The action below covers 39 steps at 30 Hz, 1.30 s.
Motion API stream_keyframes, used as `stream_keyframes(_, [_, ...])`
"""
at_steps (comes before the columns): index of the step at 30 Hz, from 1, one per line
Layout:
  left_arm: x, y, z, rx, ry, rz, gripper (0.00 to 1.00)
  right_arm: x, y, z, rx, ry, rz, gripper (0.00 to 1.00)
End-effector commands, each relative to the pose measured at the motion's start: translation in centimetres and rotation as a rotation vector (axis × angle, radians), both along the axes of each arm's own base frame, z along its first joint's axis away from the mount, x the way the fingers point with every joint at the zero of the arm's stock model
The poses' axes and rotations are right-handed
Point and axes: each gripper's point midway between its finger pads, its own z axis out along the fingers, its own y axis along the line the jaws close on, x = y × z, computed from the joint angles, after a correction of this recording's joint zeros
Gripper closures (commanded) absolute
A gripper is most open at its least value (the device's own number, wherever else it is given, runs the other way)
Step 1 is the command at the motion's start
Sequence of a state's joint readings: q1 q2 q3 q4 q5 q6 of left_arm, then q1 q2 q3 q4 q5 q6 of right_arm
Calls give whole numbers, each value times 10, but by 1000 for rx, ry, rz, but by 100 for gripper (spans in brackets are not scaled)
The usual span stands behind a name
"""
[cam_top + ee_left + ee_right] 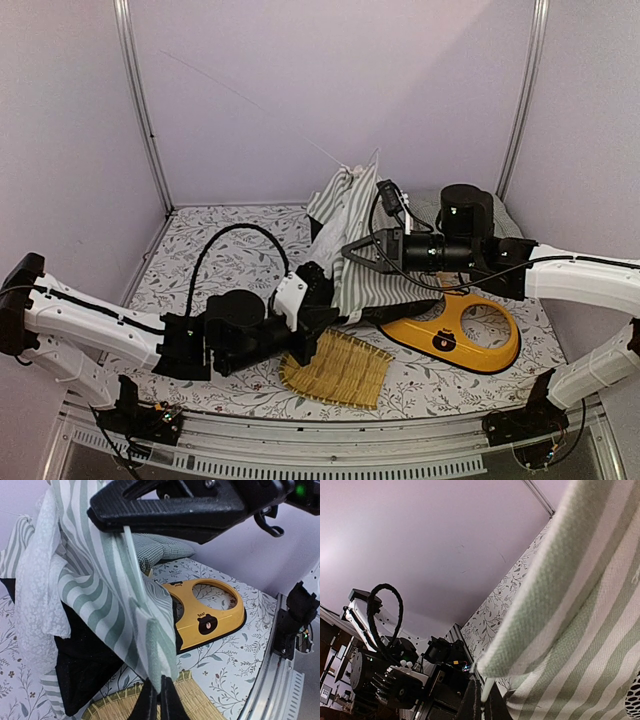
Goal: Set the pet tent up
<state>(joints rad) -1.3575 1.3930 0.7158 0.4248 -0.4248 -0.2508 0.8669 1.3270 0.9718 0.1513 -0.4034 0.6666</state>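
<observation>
The pet tent (345, 205) looks light and limp, so its hems give the best hold, and the left gripper (160, 700) and right gripper (481, 702) are both closed there.

Soft, even white light with a faint lilac cast falls from above. In the overhead view everything is bright and sharp. Shadows on the tabletop (240, 250) are pale and blurry-edged, deepest beneath the pet tent (350, 225). There is no hard glare (the yellow dish (470, 345) carries only a mild sheen). In my left wrist view the tent's stripes are well lit, the dark patch beneath them holds no detail, and my left hand (156, 702) is a black shape at the bottom edge. My right wrist view is tilted. There the wall (420, 530) washes out toward a bright patch at left, the nearby weave is crisp, and my right hand (481, 700) is underexposed.
</observation>
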Motion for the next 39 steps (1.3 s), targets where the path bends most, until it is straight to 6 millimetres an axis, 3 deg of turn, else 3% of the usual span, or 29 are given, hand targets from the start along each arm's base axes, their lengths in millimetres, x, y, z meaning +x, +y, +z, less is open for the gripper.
stream_keyframes(1, [-23, -5, -21, 67, 42, -120, 100, 41, -19, 28, 53, -123, -169, 100])
stream_keyframes(39, [-22, -7, -5, 37, 29, -131, 100, 33, -7, 8, 43, -85, -132, 100])
